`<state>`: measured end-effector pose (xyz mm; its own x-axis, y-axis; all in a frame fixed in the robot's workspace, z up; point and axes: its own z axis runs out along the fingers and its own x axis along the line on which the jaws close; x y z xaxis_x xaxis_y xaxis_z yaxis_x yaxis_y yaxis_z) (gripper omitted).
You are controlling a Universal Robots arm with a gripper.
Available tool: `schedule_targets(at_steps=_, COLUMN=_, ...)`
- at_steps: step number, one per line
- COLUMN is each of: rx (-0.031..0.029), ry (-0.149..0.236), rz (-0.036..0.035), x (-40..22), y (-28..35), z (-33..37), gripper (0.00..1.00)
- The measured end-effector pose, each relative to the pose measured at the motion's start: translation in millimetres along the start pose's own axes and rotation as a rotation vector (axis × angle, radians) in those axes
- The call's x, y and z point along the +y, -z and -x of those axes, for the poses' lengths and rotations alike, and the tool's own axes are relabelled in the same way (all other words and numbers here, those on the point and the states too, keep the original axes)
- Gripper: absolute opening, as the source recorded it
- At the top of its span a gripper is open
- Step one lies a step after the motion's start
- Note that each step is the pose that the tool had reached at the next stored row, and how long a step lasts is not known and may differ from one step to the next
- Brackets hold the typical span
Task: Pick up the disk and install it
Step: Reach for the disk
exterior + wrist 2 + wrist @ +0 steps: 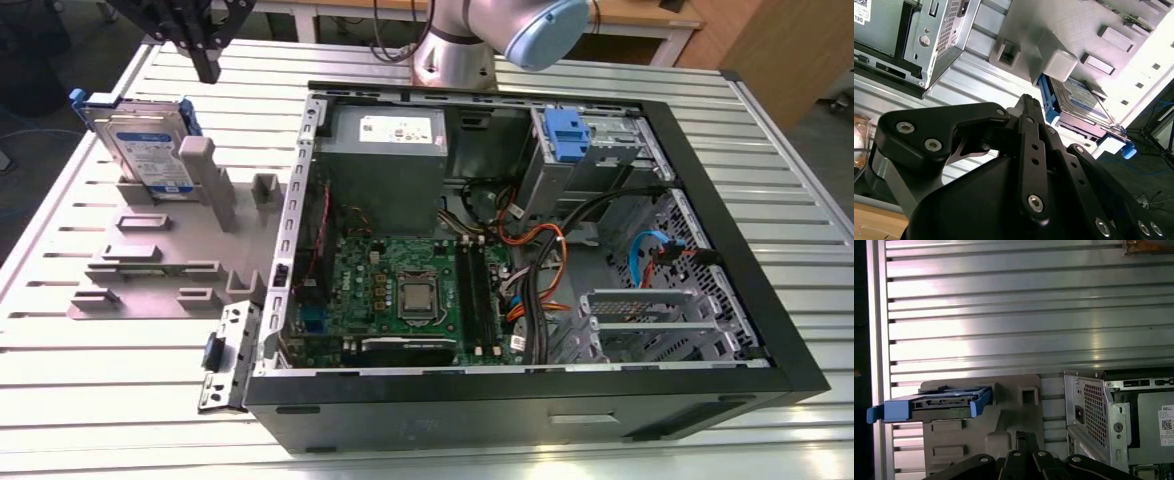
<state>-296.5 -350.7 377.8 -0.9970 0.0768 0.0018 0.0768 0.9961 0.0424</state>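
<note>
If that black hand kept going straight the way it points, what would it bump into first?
Most likely the grey holder, near its tall post, not the disk standing in it to one side; in the first wrist view the hand points there. Depth is hard to judge.

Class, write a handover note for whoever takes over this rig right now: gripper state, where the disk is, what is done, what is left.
Gripper: shut, empty, hanging above the table near the disk, not touching it.
Disk: upright in the grey holder at the exterior view's left, beside the open computer case.
Done: nothing that shows.
Left: disk not yet picked up, not yet installed.
</note>
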Motion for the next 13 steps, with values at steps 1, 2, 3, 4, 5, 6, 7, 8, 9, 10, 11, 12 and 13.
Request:
schedule_targets(at_steps=1, rx=0.0002, ry=0.0, rz=0.0, x=0.3, y=-0.2, z=-0.7, gripper=0.11)
schedule_targets(at_steps=2, rx=0.0004, ry=0.0, rz=0.0, x=0.6, y=-0.3, z=-1.5, gripper=0.11)
schedule_targets(at_steps=3, rx=0.0007, ry=0.0, rz=-0.0002, x=1.1, y=-0.4, z=-2.3, gripper=0.11)
schedule_targets(at_steps=4, rx=0.0008, ry=0.0, rz=-0.0002, x=1.6, y=-0.6, z=-3.3, gripper=0.11)
schedule_targets(at_steps=5, rx=0.0009, ry=0.0, rz=-0.0001, x=2.1, y=-0.9, z=-4.3, gripper=0.11)
schedule_targets(at_steps=6, rx=0.001, ry=0.0, rz=0.0, x=2.4, y=-1.1, z=-5.5, gripper=0.11)
schedule_targets(at_steps=7, rx=0.0014, ry=0.0, rz=-0.0001, x=2.6, y=-1.2, z=-6.8, gripper=0.11)
schedule_targets(at_steps=8, rx=0.0018, ry=0.0, rz=-0.0001, x=2.9, y=-1.3, z=-8.1, gripper=0.11)
schedule_targets(at_steps=9, rx=0.0021, ry=0.0, rz=-0.0001, x=3.2, y=-1.4, z=-9.4, gripper=0.11)
schedule_targets(at_steps=10, rx=0.0027, ry=0.0, rz=-0.0002, x=3.3, y=-1.6, z=-10.8, gripper=0.11)
schedule_targets(at_steps=11, rx=0.0034, ry=0.0, rz=-0.0003, x=3.2, y=-1.8, z=-12.2, gripper=0.11)
schedule_targets(at_steps=12, rx=0.004, ry=0.0, rz=-0.0003, x=3.1, y=-2.1, z=-13.2, gripper=0.11)
schedule_targets(at_steps=13, rx=0.0043, ry=0.003, rz=-0.0002, x=3.1, y=-2.4, z=-13.7, gripper=0.11)
